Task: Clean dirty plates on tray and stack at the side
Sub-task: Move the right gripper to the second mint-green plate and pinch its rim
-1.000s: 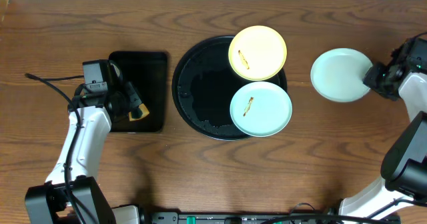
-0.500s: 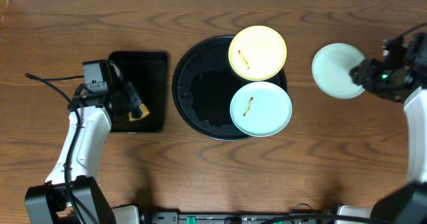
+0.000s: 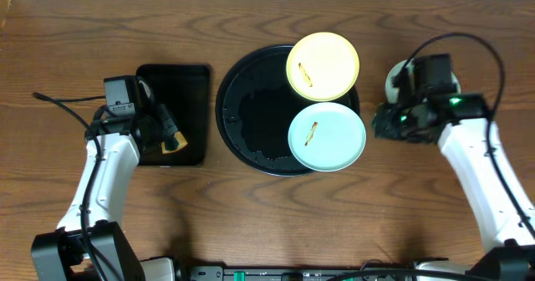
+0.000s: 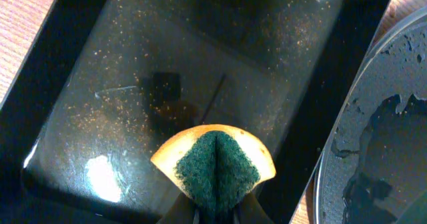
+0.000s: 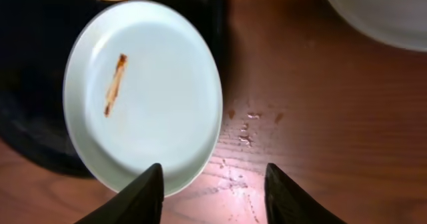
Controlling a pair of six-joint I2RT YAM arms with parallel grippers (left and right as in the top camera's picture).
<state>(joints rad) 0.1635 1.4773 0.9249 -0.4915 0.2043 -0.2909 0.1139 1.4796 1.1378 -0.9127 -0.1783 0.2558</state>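
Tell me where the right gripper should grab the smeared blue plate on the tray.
Probably grip the blue plate by its right rim, which overhangs the tray above the tabletop. Come in low from the right, one finger under the lip, one over. The open right gripper is beside that edge.

Nothing legible from where I stand. No word, label, brand, number or sign can be read on the plates (image 3: 327,136), the round tray (image 3: 251,80), the small rectangular tray (image 3: 184,97) or the sponge (image 4: 217,164).
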